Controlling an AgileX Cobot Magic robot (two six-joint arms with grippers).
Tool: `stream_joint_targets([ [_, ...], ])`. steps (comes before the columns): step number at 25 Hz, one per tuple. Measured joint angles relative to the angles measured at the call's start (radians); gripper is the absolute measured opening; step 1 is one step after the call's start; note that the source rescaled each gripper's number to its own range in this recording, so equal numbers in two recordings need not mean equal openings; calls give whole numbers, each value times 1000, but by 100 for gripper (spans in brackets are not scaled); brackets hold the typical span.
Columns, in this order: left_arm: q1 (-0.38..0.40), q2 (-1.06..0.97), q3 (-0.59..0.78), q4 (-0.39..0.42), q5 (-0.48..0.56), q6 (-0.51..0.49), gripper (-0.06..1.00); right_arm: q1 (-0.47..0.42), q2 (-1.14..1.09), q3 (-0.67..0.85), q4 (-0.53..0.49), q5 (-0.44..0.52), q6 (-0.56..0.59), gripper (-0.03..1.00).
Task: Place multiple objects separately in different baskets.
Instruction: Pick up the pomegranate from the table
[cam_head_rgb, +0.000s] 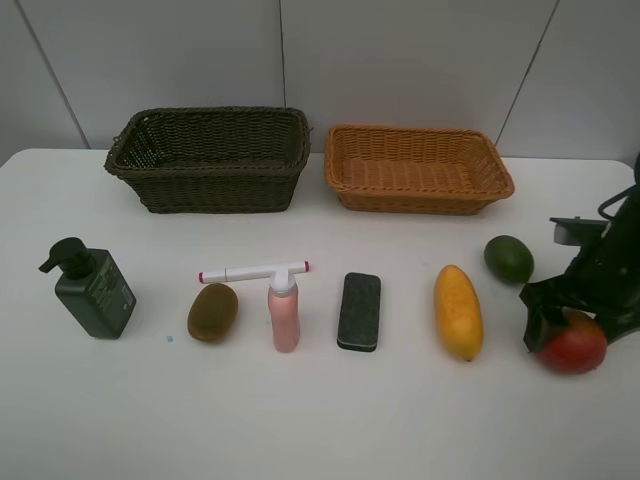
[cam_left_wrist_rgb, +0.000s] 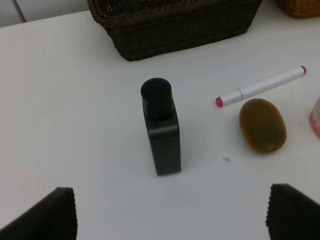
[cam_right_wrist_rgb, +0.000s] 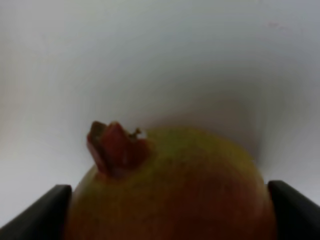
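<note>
My right gripper is down at the table's right edge, its fingers pressed against both sides of the red pomegranate, which rests on the table. In the left wrist view, my left gripper hangs open above the dark green pump bottle, which it does not touch. In a row stand the kiwi, pink bottle, marker, black eraser, mango and lime. The dark basket and orange basket stand at the back.
Both baskets look empty and sit side by side against the back wall. The white table has its front strip bare. The left arm does not show in the exterior high view.
</note>
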Motion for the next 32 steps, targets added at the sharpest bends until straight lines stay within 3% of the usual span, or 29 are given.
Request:
stream_joint_targets([
  [18, 0, 0, 0, 0, 0, 0, 100, 0, 0, 0, 7, 7, 3, 66],
  [24, 0, 0, 0, 0, 0, 0, 100, 0, 0, 0, 56, 13, 3, 66],
  [32, 0, 0, 0, 0, 0, 0, 100, 0, -1, -118, 70, 162, 3, 66],
])
